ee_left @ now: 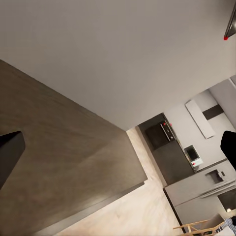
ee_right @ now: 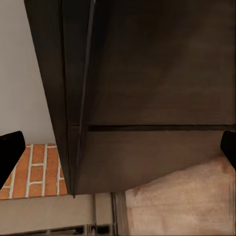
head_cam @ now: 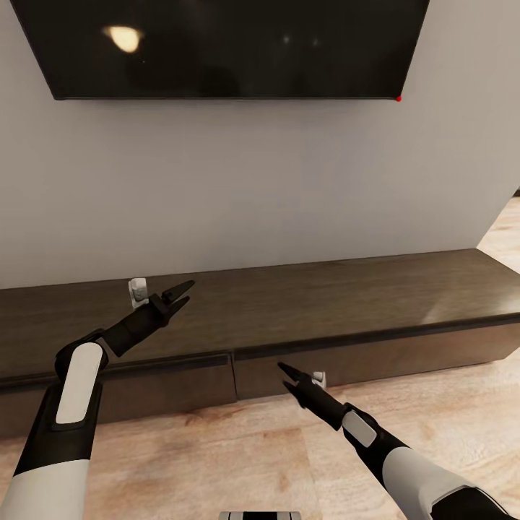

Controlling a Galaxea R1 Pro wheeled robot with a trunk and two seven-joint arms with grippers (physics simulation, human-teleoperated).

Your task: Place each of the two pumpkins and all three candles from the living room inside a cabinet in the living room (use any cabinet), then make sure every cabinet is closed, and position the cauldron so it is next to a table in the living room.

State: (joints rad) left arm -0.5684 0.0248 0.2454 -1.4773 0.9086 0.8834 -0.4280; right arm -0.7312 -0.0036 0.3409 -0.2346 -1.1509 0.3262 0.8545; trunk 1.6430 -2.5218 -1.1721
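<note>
The cabinet [head_cam: 347, 303] is a long, low dark-brown unit against the wall, and both drawer fronts I can see sit flush and shut. My left gripper [head_cam: 188, 291] hovers open just above its top a little left of the middle, holding nothing. My right gripper [head_cam: 283, 375] is open and empty, low in front of the right drawer front [head_cam: 375, 361], close to the seam between the drawers. The left wrist view looks along the cabinet top [ee_left: 59, 147]. In the right wrist view the drawer fronts [ee_right: 157, 88] are close ahead. The pumpkins, candles, cauldron and table are out of view.
A black TV [head_cam: 224, 43] hangs on the pale wall above the unit. Light wooden floor [head_cam: 217, 455] runs in front of the cabinet. Past the cabinet's right end a kitchen with a fridge [ee_left: 206, 187] shows. Red brickwork [ee_right: 34, 169] lies beyond its other end.
</note>
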